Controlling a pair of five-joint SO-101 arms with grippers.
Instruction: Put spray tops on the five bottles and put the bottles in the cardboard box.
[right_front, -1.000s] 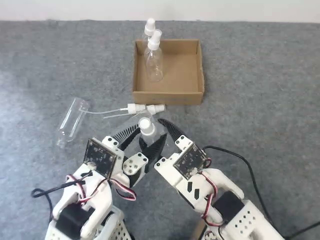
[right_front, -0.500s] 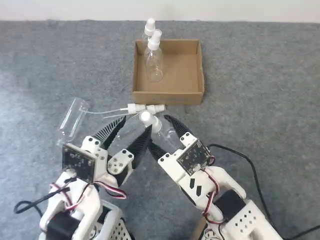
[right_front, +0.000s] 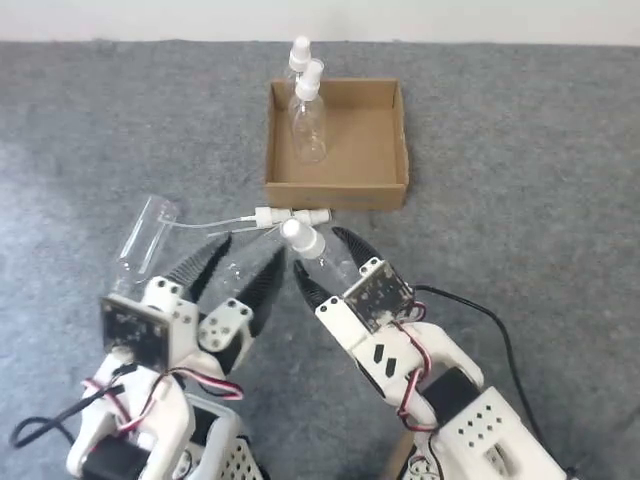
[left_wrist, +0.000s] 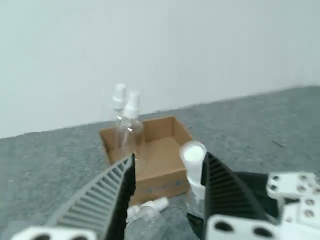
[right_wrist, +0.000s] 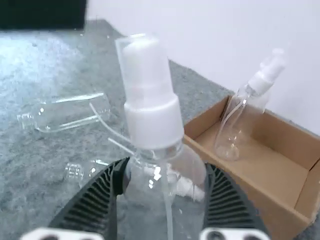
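Now we find the left gripper (right_front: 250, 250) pulled back and out to the left of where it stood a second ago; its jaws gape wide with nothing between them, and it sits apart from the held bottle (right_front: 335, 268) that it then crowded close; the right gripper (right_front: 315, 250) is clamped on that bottle's clear body, and it has carried the bottle a little forward, toward the cardboard box (right_front: 335, 195); the bottle leans, its white spray top (right_front: 298, 237) tipped up and to the left, near the box's front wall and not yet over it; everything else lies as it did; two capped bottles (right_front: 308, 120) stand at the box's far left corner, though we cannot tell whether the farther one is inside the wall or just behind it; the loose spray tops (right_front: 312, 215) lie end to end on the grey carpet (right_front: 520, 150) just before the box, their thin tubes trailing left; an uncapped bottle (right_front: 143, 243) lies on its side well to the left; a second uncapped bottle (right_wrist: 85, 170) lies on the carpet near the grippers.
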